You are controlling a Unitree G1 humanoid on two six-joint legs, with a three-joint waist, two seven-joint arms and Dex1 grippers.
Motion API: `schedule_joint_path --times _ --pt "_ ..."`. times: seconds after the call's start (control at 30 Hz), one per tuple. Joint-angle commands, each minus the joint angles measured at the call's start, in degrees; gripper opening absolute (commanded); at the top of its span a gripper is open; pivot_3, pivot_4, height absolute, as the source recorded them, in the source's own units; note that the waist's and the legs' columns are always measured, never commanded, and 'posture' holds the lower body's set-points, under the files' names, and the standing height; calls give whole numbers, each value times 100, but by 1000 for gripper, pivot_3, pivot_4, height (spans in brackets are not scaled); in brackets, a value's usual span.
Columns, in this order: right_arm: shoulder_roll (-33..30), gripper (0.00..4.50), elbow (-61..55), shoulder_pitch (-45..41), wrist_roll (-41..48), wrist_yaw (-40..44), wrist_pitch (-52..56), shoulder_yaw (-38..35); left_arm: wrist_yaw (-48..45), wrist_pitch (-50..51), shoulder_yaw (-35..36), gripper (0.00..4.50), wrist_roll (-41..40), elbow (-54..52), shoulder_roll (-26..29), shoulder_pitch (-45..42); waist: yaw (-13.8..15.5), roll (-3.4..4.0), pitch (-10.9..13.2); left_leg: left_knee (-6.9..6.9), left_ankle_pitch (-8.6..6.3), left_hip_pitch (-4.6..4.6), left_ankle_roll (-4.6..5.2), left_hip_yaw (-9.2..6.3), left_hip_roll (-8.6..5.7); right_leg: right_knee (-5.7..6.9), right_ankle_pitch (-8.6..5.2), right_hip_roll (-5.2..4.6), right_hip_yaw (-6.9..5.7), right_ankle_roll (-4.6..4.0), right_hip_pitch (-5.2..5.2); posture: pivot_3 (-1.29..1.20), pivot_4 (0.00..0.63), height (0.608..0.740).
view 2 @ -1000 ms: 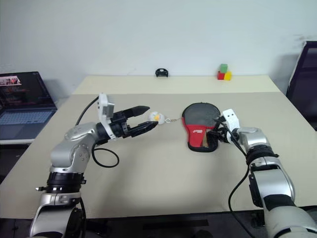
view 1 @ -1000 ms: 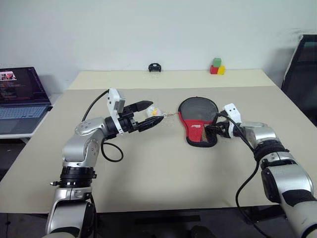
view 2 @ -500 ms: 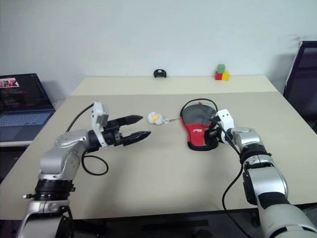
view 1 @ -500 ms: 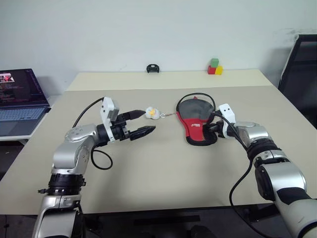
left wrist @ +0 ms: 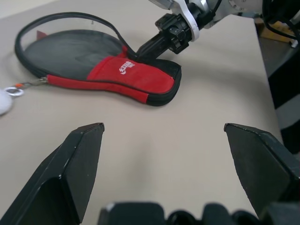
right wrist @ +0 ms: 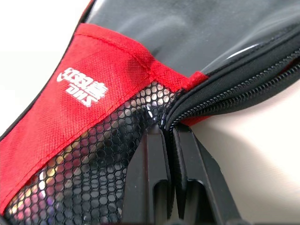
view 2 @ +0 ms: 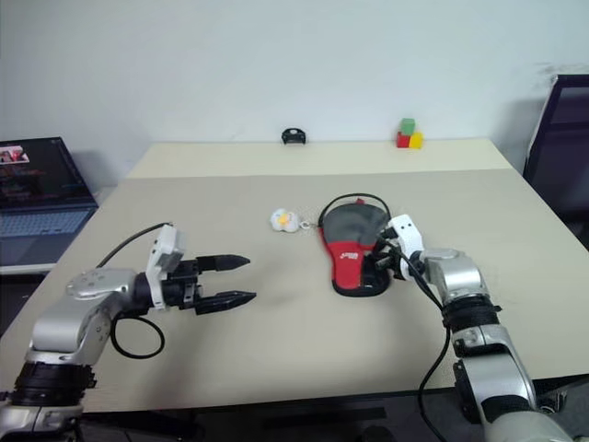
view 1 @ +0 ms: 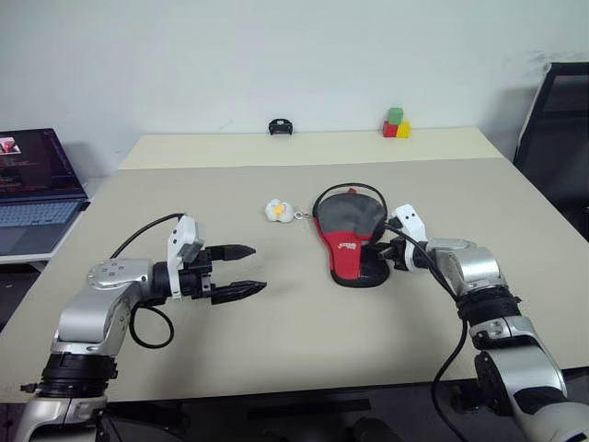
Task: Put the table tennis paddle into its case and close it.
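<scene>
The case (view 1: 352, 250) lies flat mid-table, red logo panel and mesh pocket toward me, its zipper edge standing up in a loop around the round end. A smooth dark face (right wrist: 187, 37) inside that opening looks like the table tennis paddle; its handle is hidden. My right gripper (view 1: 385, 258) is shut on the case's edge (right wrist: 165, 123) where mesh meets zipper. The white-yellow charm (view 1: 277, 211) rests on the table left of the case. My left gripper (view 1: 258, 268) hovers open well left of the case, holding nothing.
A laptop (view 1: 32, 184) sits on a side surface at far left. Coloured blocks (view 1: 396, 124) and a small black object (view 1: 281, 126) stand at the table's far edge. A dark chair (view 1: 557, 129) is at the right.
My left gripper drew back from the charm, left and lower, still open. My right gripper shut on the case's edge and tugged it slightly leftward; the zipper edge lifted into a loop.
</scene>
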Motion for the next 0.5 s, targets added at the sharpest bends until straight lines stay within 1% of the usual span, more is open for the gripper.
schedule_joint_path --times 0.03,0.27,0.5 --pt "151 10 -1065 375 364 87 644 210 -101 39 58 4500 -149 -329 134 88 1 0 0 0 0 -1 0 -1 0 0 0 0 -1 0 0 0 150 740" --pt "354 10 -2652 1072 778 -400 1785 20 -183 167 27 4500 -253 -756 175 417 4 0 0 -2 0 -1 1 -2 0 -2 0 0 -1 0 0 0 150 740" --pt "755 10 -4014 1693 1139 -1162 2919 -326 -154 307 33 4500 -402 -1060 205 670 32 0 0 -4 -1 -3 1 -7 0 -8 0 0 -2 0 0 0 150 740"
